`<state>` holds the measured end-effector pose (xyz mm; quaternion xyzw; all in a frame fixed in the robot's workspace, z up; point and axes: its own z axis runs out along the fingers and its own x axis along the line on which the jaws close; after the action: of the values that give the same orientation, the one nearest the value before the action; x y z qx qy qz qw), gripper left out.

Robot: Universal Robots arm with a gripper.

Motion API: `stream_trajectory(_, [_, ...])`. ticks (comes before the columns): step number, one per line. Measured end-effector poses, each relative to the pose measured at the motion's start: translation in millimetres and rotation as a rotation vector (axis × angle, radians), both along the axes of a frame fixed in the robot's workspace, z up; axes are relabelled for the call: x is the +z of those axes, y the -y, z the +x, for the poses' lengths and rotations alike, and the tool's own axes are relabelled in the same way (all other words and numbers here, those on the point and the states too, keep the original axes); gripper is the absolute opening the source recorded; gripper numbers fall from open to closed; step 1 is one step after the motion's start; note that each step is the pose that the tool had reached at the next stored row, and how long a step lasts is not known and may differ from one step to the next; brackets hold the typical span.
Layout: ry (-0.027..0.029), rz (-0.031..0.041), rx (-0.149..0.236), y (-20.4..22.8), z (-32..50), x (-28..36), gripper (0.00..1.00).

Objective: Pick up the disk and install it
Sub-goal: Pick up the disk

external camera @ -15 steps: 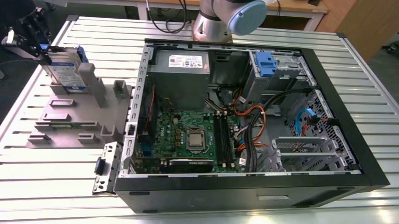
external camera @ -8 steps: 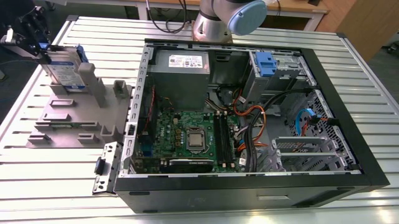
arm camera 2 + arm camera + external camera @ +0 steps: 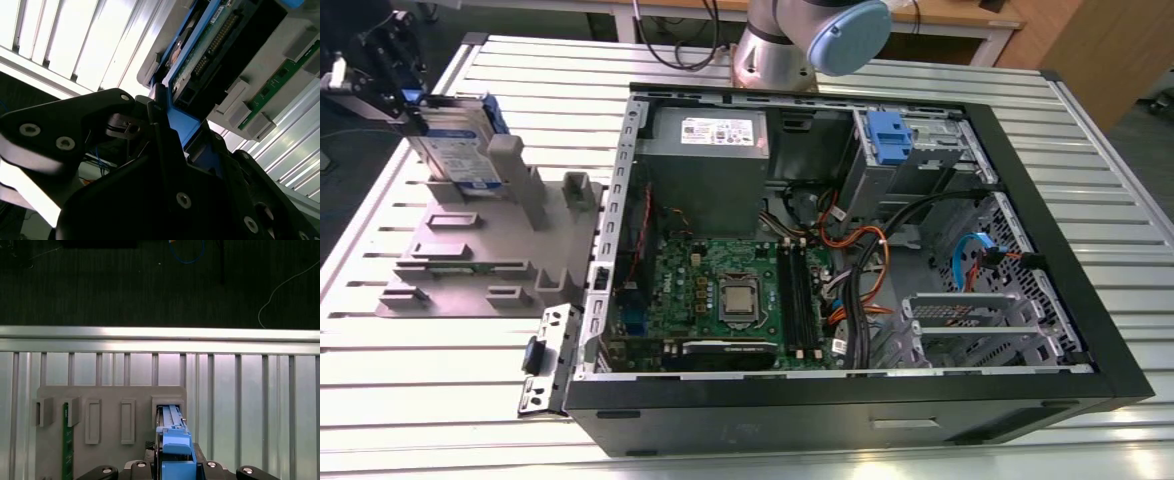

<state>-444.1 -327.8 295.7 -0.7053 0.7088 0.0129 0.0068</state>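
The disk (image 3: 454, 150) is a flat silver drive with a white-and-blue label and blue side rails. It stands on edge at the far corner of the grey holder (image 3: 480, 260), on the exterior view's left. My gripper (image 3: 416, 112) is at its top end, fingers closed on the blue rail. In the first wrist view the disk (image 3: 171, 422) runs from my gripper (image 3: 175, 467) into a slot of the holder (image 3: 110, 395). The second wrist view shows a black finger (image 3: 160, 115) pressed against the disk's (image 3: 210, 45) blue rail.
An open black computer case (image 3: 1067, 250) lies in the middle of the slatted metal table (image 3: 454, 400), with a blue-latched drive bay (image 3: 887, 135) at its far corner. A green memory stick (image 3: 65, 440) stands in the holder. The arm's base (image 3: 801, 40) is behind the case.
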Motion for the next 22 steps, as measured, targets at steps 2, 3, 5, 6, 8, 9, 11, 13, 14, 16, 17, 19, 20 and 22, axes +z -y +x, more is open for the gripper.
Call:
stream_trajectory(2, [0.0,0.0,0.0,0.0,0.0,0.6,0.36])
stream_trajectory(3, [0.0,0.0,0.0,0.0,0.0,0.9,0.36])
stream_trajectory(5, [0.0,0.0,0.0,0.0,0.0,1.5,0.36])
stream_trajectory(6, [0.0,0.0,0.0,0.0,0.0,1.8,0.36])
stream_trajectory(8, [-0.0001,0.0,0.0,0.0,0.0,2.4,0.36])
stream_trajectory(9, [0.0001,0.0,0.0,0.0,0.0,2.4,0.36])
stream_trajectory(11, [0.0,0.0,0.0,0.0,0.0,4.2,0.36])
stream_trajectory(13, [-0.0001,0.0,0.0,0.0,0.0,4.4,0.36])
stream_trajectory(14, [-0.0002,0.0,0.0,0.0,0.0,4.7,0.36])
stream_trajectory(16, [-0.0001,0.0,0.0,0.0,0.0,5.1,0.36])
stream_trajectory(17, [0.0,0.0,0.0,0.0,0.0,6.5,0.36])
stream_trajectory(19, [0.0001,0.0,0.0,0.0,0.0,9.2,0.36])
stream_trajectory(20, [0.0,0.0,0.0,0.0,0.0,9.3,0.36])
stream_trajectory(22, [0.0,0.0,0.0,0.0,0.0,9.8,0.36])
